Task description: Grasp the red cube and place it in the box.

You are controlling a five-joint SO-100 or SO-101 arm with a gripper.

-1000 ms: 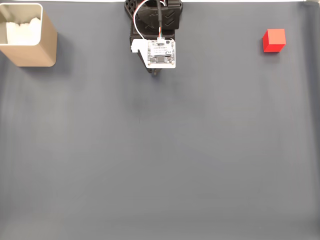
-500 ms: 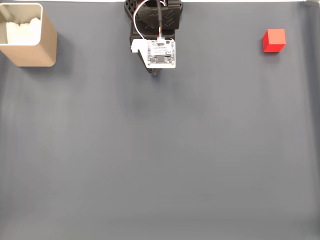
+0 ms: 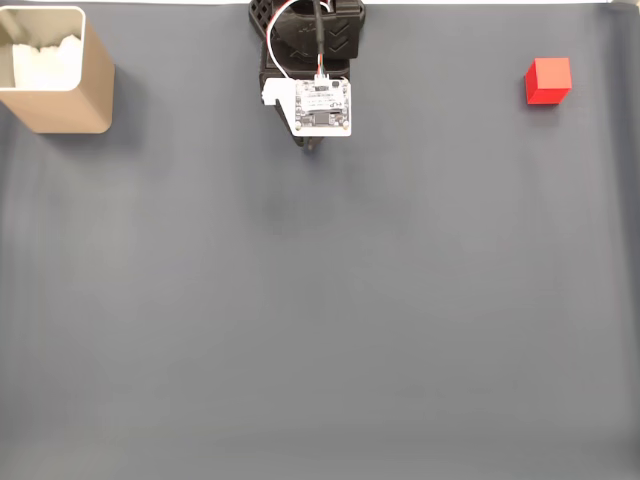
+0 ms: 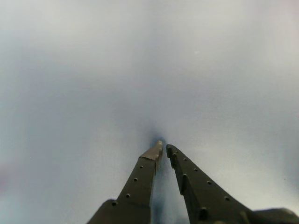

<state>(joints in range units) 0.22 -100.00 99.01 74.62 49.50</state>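
Arm folded at the top edge of the grey mat [image 3: 320, 300], fixed view.
Gripper [image 4: 163, 147] fingers pressed together, empty; red cube [image 3: 548, 81] far right, box [image 3: 60, 100] far left.

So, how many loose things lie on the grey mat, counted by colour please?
Red: 1, the red cube
Tan: 1, the box
Total: 2
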